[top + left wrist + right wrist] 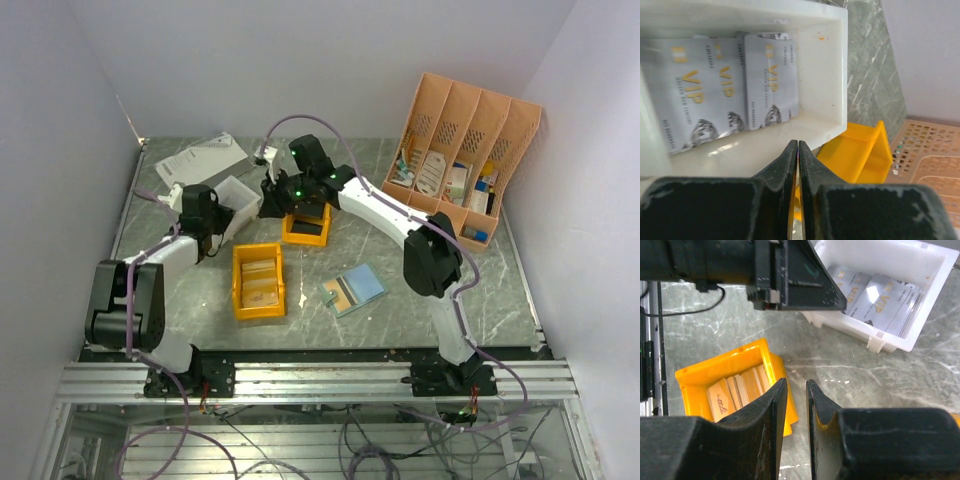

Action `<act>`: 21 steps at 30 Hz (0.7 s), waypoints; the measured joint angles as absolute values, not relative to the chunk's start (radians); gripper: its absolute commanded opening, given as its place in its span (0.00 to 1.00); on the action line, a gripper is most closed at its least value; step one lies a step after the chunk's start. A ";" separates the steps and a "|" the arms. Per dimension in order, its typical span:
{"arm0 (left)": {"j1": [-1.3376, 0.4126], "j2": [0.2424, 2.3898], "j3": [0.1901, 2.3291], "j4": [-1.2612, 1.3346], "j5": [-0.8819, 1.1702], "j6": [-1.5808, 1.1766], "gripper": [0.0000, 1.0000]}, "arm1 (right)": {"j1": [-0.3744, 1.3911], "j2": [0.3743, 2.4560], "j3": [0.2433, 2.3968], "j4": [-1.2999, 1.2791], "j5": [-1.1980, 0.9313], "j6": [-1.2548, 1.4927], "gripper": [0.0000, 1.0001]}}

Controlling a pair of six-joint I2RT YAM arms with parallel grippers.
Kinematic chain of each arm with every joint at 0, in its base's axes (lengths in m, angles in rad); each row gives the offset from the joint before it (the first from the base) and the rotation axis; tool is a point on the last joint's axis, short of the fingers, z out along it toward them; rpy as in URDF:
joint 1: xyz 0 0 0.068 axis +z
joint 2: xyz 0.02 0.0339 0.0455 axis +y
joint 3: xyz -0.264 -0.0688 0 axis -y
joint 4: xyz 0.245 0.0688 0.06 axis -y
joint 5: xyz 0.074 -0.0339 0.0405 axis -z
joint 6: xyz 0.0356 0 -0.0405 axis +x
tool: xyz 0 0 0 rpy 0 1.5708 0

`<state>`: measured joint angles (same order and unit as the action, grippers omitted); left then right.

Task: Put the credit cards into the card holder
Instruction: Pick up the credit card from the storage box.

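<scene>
Counting two yellow bins point(258, 281), one card holder point(353, 290); left tool point(798, 146) clenched; right tool point(796, 388) released

The top view looks down from high above and behind the arm bases, facing the far wall and taking in the whole table point(500, 290). The left wrist view sits very close over the white bin point(830, 75), facing past the left gripper point(798, 143) towards the far yellow bin point(860, 155) and the organiser point(930, 150). The right wrist view looks steeply down from farther off, past the right gripper point(796, 382), onto the near yellow bin point(690, 380). All three views share the white bin.
</scene>
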<state>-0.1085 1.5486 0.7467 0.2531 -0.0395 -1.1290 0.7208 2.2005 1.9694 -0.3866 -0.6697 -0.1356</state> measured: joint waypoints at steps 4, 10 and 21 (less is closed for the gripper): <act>-0.109 1.478 0.751 0.145 -0.129 -1.036 0.14 | 0.721 2.202 1.969 -0.393 -0.678 -0.136 0.23; -0.103 1.587 0.931 -0.033 -0.130 -0.838 0.08 | 0.720 2.178 1.924 -0.392 -0.698 -0.152 0.24; -0.088 1.639 0.953 -0.133 0.041 -0.630 0.07 | 0.712 1.991 1.804 -0.398 -0.723 -0.226 0.25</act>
<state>-0.0879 1.6394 0.9535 -0.1326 0.0410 -0.6304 0.7116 1.9911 1.8042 -0.3977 -0.7231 -0.2264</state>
